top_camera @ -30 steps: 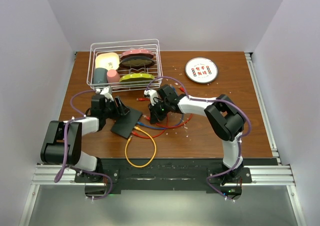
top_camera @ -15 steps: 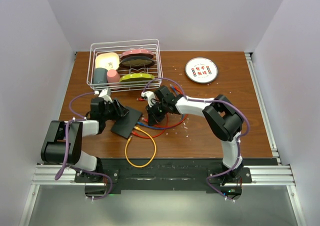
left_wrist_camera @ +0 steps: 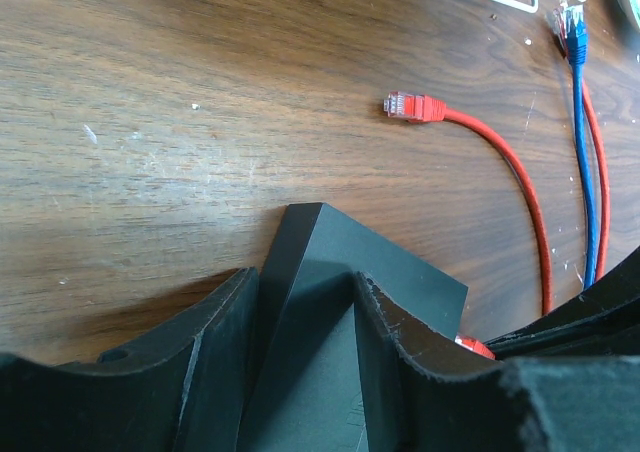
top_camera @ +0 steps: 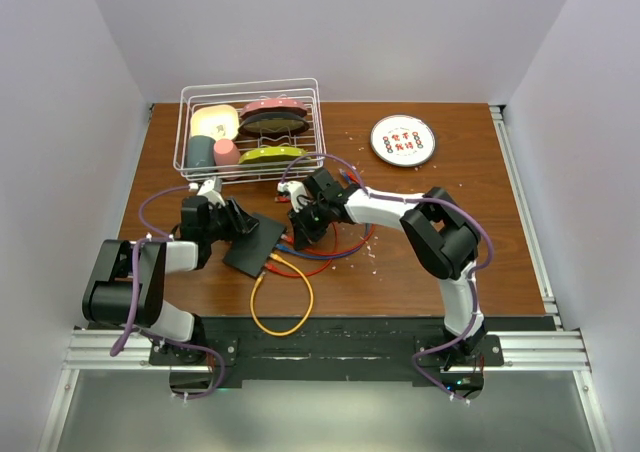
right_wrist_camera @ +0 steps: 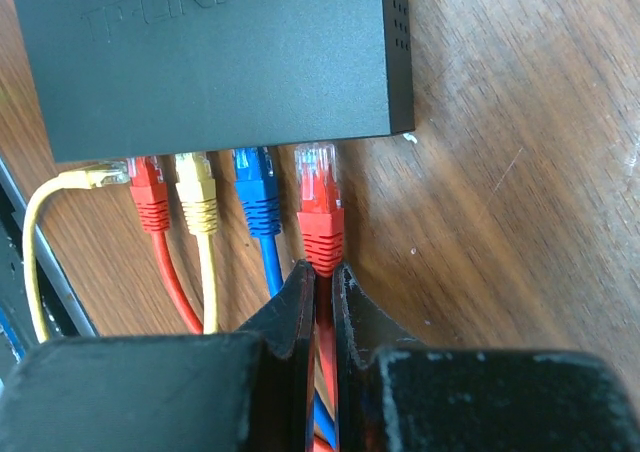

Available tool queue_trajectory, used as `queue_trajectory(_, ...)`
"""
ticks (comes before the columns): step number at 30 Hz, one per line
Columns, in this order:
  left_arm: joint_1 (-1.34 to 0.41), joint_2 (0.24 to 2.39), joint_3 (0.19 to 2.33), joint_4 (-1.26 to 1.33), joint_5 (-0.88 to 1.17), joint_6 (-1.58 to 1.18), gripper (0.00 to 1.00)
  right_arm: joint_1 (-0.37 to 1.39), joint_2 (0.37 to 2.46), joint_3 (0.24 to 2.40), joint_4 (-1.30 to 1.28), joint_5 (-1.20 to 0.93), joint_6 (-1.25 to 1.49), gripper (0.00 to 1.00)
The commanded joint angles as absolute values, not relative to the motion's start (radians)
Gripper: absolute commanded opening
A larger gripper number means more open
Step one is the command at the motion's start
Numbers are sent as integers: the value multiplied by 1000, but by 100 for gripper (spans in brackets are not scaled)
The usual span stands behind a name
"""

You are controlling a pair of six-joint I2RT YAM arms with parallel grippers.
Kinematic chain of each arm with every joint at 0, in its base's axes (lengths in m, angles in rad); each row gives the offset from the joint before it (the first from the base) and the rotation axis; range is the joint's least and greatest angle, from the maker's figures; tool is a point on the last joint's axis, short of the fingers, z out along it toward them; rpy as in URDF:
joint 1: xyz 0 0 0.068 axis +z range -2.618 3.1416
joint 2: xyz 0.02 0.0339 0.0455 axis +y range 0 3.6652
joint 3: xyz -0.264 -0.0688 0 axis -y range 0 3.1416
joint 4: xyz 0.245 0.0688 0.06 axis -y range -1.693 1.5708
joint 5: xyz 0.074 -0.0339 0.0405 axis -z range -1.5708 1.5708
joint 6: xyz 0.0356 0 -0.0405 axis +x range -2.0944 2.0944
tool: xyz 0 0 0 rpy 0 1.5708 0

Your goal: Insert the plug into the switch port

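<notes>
Plug (right_wrist_camera: 316, 177) first: red with a clear tip, pinched at its boot between the closed fingers of my right gripper (right_wrist_camera: 320, 280). The tip lies right at the socket edge of the switch (right_wrist_camera: 210, 62), at the end of the row nearest the corner, and the whole clear tip shows outside the box. Next to it a blue plug (right_wrist_camera: 255, 177), a yellow plug (right_wrist_camera: 197, 187) and a second red plug (right_wrist_camera: 148, 187) each sit in a socket. The switch lies on the wooden table (top_camera: 440, 262), left of centre. My left gripper (left_wrist_camera: 305, 282) is clamped on its corner away from the sockets, a finger against each side. Beyond that corner a loose red connector (left_wrist_camera: 408, 105) lies on the wood, apart from the box. Farther back stand a wire basket (top_camera: 248, 85) of dishes and a round white disc (top_camera: 403, 140).
</notes>
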State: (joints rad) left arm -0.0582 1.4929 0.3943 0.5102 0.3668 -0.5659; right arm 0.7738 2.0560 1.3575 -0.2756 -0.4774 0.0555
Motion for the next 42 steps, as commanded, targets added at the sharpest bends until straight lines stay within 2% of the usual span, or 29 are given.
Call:
queue_trajectory(1,-60,1508,380,506,394,-584,47,779,2077,1376,-360,-390,48,0)
queue_trajectory(10,-60,1499,388,495,391,-586,51,779,2100,1425,-417,-357,51,0)
queue_trajectory(27,-60,1516,394,511,414,-597,51,781,2135,1459,-442,-439,38,0)
queue_trajectory(42,-60,1516,397,502,407,-598,59,798,2161,1493,-486,-503,-26,0)
